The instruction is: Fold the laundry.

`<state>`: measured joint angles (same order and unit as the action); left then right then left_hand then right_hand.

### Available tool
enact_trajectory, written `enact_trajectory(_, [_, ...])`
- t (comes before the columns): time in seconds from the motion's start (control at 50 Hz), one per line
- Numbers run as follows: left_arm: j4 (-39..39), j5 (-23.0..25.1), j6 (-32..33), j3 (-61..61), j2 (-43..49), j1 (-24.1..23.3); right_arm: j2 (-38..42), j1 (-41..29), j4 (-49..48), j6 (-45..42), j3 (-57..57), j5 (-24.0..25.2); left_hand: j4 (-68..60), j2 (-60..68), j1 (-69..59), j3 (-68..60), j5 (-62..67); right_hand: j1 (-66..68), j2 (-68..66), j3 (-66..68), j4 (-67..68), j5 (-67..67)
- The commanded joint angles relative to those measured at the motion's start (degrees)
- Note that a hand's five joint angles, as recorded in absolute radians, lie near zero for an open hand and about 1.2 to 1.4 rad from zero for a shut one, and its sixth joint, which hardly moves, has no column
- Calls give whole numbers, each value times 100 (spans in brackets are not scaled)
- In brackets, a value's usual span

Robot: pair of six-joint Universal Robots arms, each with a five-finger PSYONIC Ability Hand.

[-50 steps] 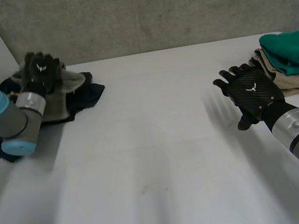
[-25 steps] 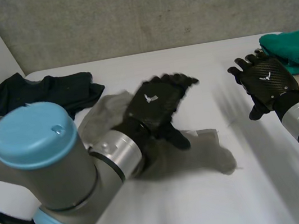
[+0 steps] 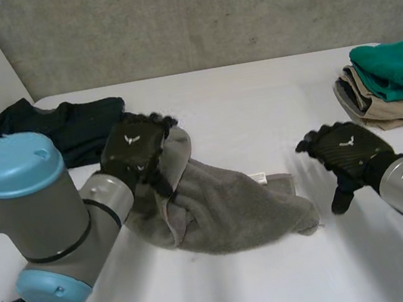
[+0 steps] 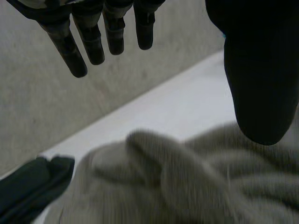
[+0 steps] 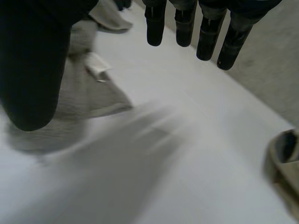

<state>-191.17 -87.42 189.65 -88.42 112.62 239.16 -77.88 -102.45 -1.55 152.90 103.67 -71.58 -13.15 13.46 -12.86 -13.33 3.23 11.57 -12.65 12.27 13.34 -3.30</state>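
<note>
Head view showed the left hand (image 3: 136, 147) spread above the rumpled end of the grey towel (image 3: 226, 208); the right hand (image 3: 343, 151), fingers straight, hovered near its tagged corner.

The light is soft and even and comes from above. The white table (image 3: 218, 110) is bright, and the concrete wall (image 3: 203, 13) behind it is a duller grey. The grey towel (image 3: 233, 207) lays a thin, soft shadow on the table along its near edge. In the wrist views the left hand (image 4: 252, 70) and the right hand (image 5: 32, 60) look almost black against the pale surfaces behind them.
</note>
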Motion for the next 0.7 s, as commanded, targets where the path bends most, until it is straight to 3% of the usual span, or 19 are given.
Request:
enact_trajectory(0.02, [1,-671,-24,62,497,-106,89,-494,-108,328,101,-13,-783,751,-811,-765,774,-157,265,-227,-334,330])
enact_trajectory(0.22, [27,-733,-332,387,989,-300,853,-926,-1048,319,110,-558,-968,936,-996,-950,960,-157,265,-227,-334,330])
enact_trajectory(0.28, [44,-733,-314,501,1112,-317,1108,-1013,-1277,310,57,-646,-1538,1506,-1566,-1520,1530,-50,158,-119,-226,222])
enact_trajectory(0.32, [62,-741,-305,571,1183,-317,1196,-1040,-1382,284,22,-646,-2596,2564,-2624,-2578,2587,538,-430,468,361,-365])
enact_trajectory(0.4, [62,-741,-270,721,1402,-282,1354,-1075,-1549,275,-101,-646,-5119,5088,-5148,-5101,5111,3947,-3839,3877,3771,-3774])
enact_trajectory(0.42, [62,-741,-262,756,1429,-274,1372,-1075,-1550,267,-145,-629,-5506,5475,-5534,-5488,5498,5504,-5396,5435,5328,-5331])
enact_trajectory(0.46, [62,-741,-174,879,1455,-274,1372,-1075,-1550,249,-206,-620,-6678,6646,-6706,-6660,6669,6838,-6730,6768,6661,-6665])
enact_trajectory(0.6, [18,-741,327,1459,1341,-63,1284,-1031,-1550,249,-900,-681,-6685,6654,-6714,-6667,6677,6843,-6735,6773,6666,-6670])
enact_trajectory(0.7, [1,-724,582,2013,754,271,925,-979,-1523,258,-1550,-760,-6685,6654,-6714,-6667,6677,6843,-6735,6773,6666,-6670])
